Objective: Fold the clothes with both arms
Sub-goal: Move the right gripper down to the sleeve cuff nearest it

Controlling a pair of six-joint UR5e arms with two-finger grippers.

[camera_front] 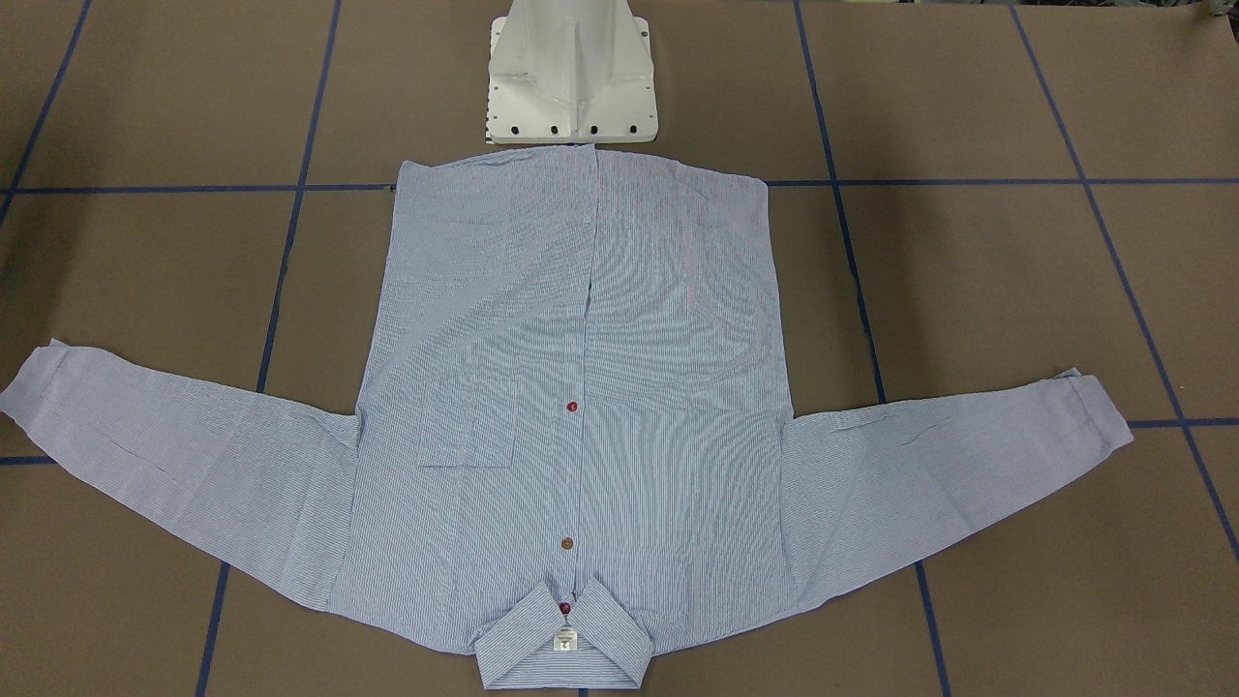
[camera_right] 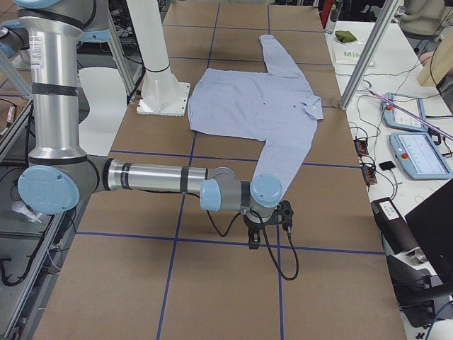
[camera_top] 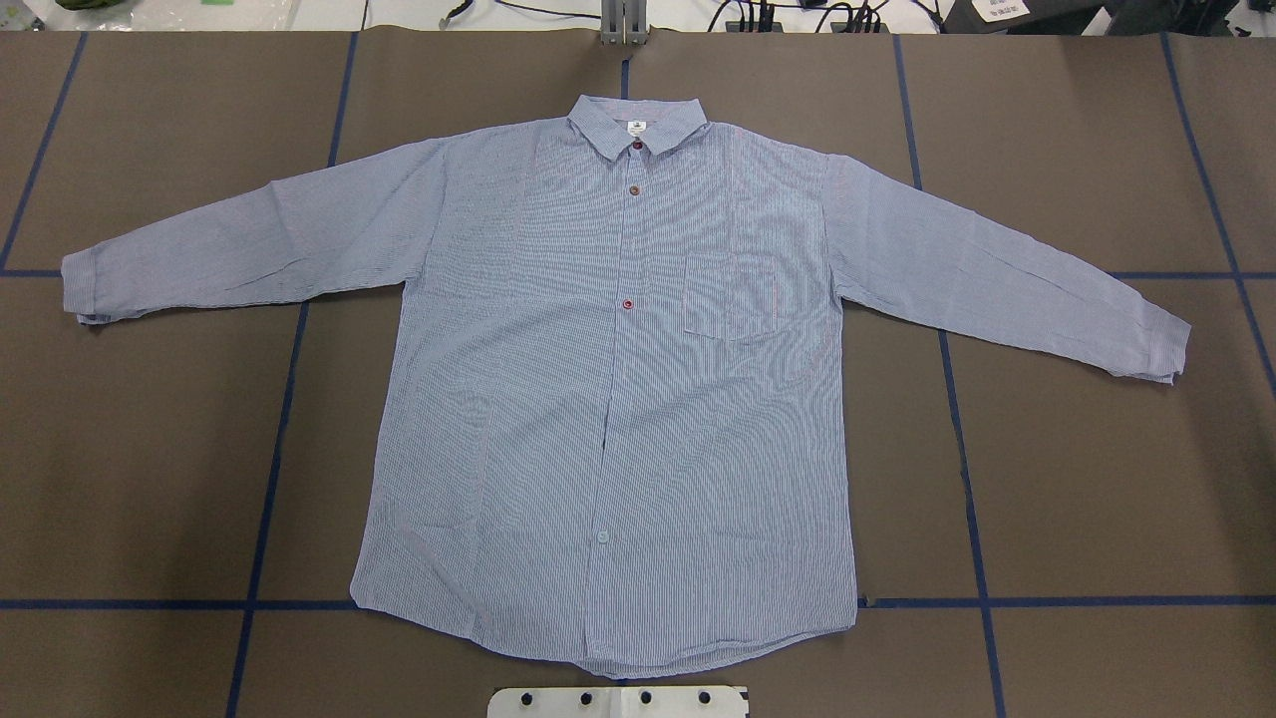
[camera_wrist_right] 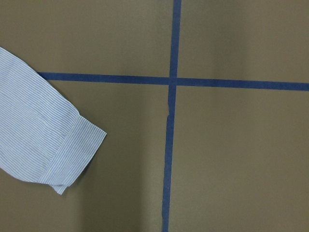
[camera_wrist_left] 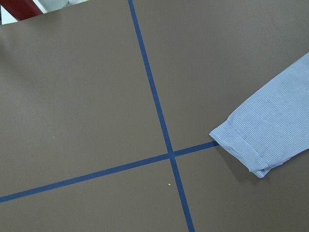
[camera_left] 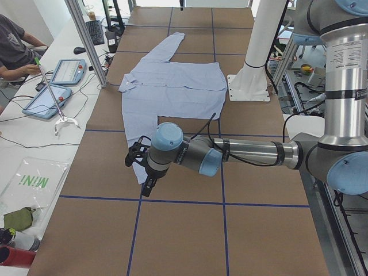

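shirt (camera_top: 608, 399) flat, front up, sleeves spread on counter (camera_top: 1097, 479) | left tool (camera_left: 149, 185) near one cuff, right tool (camera_right: 255, 241) near the other | clenched or released: cannot tell for either

Blue striped shirt (camera_top: 598, 399) lying flat, front up, collar far, sleeves spreading sideways, left arm (camera_left: 247, 154) and right arm (camera_right: 156, 177) reaching over the cuffs

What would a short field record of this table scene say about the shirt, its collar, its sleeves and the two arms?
garment: shirt, light blue, striped, long-sleeved
lie: flat on the table, front up
collar: at the edge far from the robot's base
sleeves: spread out to both sides
arms: left arm and right arm each reach out near a cuff, neither touching it
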